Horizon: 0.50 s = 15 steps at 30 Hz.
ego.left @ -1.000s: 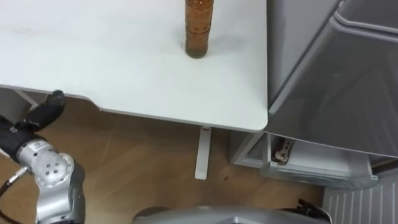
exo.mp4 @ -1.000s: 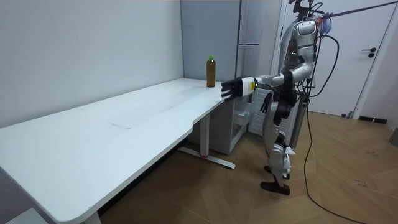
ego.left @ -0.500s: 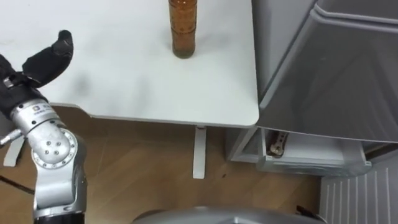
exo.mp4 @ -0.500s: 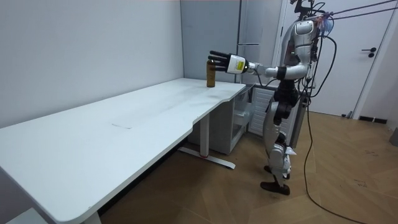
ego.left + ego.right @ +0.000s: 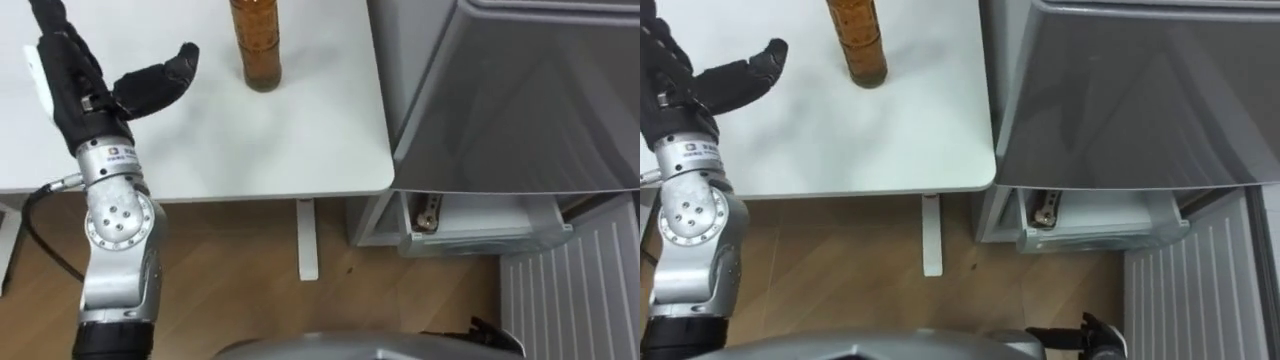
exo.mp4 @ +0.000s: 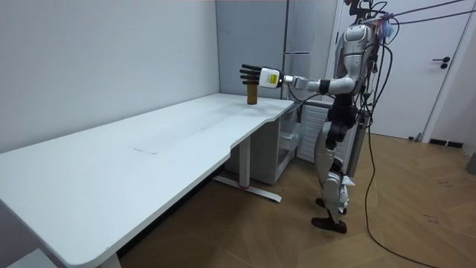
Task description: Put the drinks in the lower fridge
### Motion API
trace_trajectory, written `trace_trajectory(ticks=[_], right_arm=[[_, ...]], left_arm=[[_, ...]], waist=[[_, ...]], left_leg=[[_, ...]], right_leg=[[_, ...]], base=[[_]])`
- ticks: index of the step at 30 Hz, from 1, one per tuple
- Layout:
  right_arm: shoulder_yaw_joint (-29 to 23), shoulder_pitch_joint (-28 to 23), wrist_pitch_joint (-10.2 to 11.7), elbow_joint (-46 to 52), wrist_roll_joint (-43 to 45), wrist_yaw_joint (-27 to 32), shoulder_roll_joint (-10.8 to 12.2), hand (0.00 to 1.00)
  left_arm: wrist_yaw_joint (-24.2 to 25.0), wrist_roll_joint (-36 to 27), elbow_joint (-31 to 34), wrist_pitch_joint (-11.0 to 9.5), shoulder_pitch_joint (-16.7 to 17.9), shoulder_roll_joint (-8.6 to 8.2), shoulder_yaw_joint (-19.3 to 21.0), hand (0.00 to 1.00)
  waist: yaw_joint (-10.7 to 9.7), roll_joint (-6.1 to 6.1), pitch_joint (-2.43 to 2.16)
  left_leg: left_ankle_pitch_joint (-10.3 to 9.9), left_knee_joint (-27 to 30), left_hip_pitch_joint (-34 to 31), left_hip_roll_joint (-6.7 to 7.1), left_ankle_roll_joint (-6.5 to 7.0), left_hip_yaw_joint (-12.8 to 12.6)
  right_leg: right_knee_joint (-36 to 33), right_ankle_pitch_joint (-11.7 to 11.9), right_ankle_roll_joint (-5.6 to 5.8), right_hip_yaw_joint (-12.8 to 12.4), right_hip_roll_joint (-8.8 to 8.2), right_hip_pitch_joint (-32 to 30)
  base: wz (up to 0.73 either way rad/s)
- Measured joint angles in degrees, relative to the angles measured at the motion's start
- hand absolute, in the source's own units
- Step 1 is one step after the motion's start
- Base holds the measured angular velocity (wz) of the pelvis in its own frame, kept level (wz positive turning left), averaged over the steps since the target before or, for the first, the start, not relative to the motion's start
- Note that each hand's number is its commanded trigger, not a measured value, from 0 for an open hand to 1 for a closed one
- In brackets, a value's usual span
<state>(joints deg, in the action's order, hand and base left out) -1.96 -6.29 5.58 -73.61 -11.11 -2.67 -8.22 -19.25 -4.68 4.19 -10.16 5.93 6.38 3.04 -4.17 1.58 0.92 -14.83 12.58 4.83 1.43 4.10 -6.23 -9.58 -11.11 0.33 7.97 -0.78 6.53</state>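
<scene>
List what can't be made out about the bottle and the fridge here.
Bottle: top cut off by the eye views' upper edge; in the room view the left robot hand covers its upper part.
Lower fridge compartment: inside hidden beneath the grey fridge panel, eye views.

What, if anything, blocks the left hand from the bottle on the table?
Likely nothing, so yes: the open left hand hovers just left of the bottle, with only bare table between them.

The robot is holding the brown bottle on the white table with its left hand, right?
Not quite. The left hand is open beside the brown bottle, with a gap between them, not holding it. The bottle does stand on the white table. The left eye view shows this.
</scene>
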Motion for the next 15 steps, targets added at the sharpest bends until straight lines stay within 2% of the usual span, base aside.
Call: trace_trajectory(ticks=[2,6,8,12,15], right_arm=[[-0.3,0.0,0.0,0.1,0.1,-0.1,0.0,0.0],[-1.8,-0.1,-0.2,0.1,0.2,0.0,0.0,0.0],[-1.9,-0.6,-0.2,0.0,0.1,0.0,-0.3,0.0],[-2.2,-0.6,-0.2,0.0,0.1,0.1,-0.5,0.0],[-2.3,-0.5,-0.3,-0.4,0.1,0.0,-0.5,0.0]], left_arm=[[1.8,-0.4,-3.8,0.3,-1.3,0.31,0.0,0.0],[3.8,-1.5,-5.6,1.6,-1.8,0.37,0.0,0.0],[4.8,-2.1,-5.7,2.2,-1.8,0.46,0.0,0.0],[5.9,-2.6,-5.8,2.6,-1.8,1.07,0.0,0.0],[7.0,-2.8,-6.3,2.7,-1.8,1.11,0.0,0.0]], waist=[[-0.5,-0.19,-0.03],[-1.0,-0.44,-0.2],[-1.7,-1.08,-0.54],[-2.1,-2.33,-0.79],[-2.5,-2.38,-0.63]], left_leg=[[0.0,0.1,-0.1,0.01,0.0,0.0],[0.0,0.1,-0.3,-0.01,0.0,0.0],[0.0,0.1,-0.2,-0.01,0.0,-0.2],[0.0,0.1,0.0,-0.03,0.0,-0.8],[0.0,0.1,0.7,-0.19,0.0,-1.0]], right_leg=[[0.0,0.0,0.0,-0.1,0.0,-0.1],[-0.1,0.0,0.0,-0.2,0.02,-0.5],[-0.1,0.1,0.0,-0.5,0.03,-0.6],[-0.1,0.1,0.02,-1.4,0.08,-0.5],[-0.2,0.2,-0.07,-1.7,0.23,-0.1]], base=[[0.0],[0.0],[-0.02],[-0.11],[-0.02]])
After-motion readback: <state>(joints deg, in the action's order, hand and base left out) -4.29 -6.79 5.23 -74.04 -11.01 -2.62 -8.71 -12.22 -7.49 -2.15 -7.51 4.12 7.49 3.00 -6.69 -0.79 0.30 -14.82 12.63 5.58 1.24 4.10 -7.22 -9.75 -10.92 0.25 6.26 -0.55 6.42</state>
